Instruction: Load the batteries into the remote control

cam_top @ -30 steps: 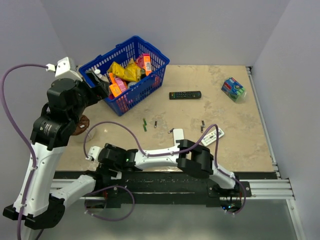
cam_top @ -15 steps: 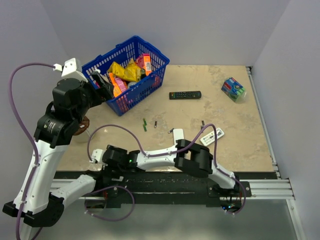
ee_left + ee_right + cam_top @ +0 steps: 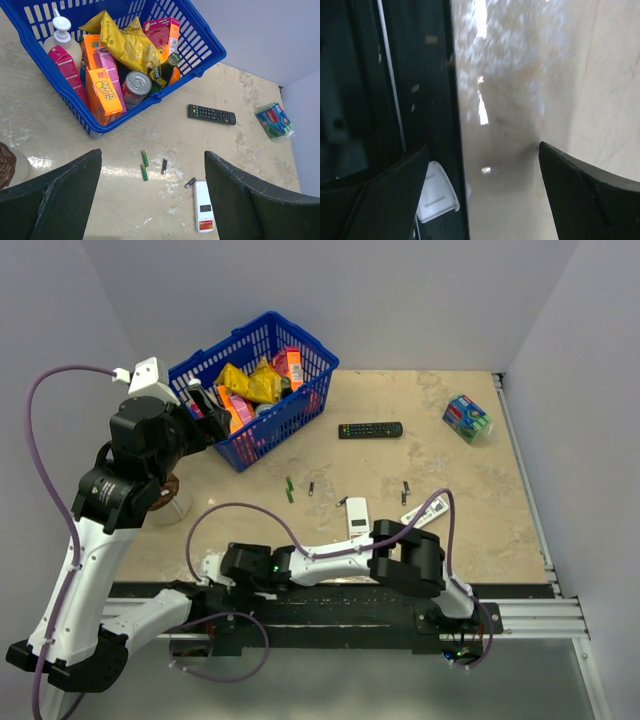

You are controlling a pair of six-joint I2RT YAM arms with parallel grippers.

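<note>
Several batteries (image 3: 144, 158) lie loose on the beige table (image 3: 480, 490): two green ones end to end, a dark one just beside them, and another dark one near the far end of the remote control (image 3: 203, 212). We see two more off to the right, near a second white remote (image 3: 420, 514) that the right arm's purple cable (image 3: 443, 495) crosses.

The remote control lies face up, with its red panel toward the near edge, just beyond the right arm's folded forearm. The right gripper (image 3: 484, 147) sits low at the table's near edge beside the black rail (image 3: 395, 100), its fingers spread wide with nothing between them. The left gripper (image 3: 205, 403) hangs high beside the blue basket (image 3: 205, 50), its claw likewise wide apart and empty.

The basket – packed with snack boxes, a yellow packet, a can and a pump bottle – stands beyond the batteries. A long black remote (image 3: 211, 114) lies to its right, and a pack of sponges (image 3: 274, 119) sits well apart near the right wall.
</note>
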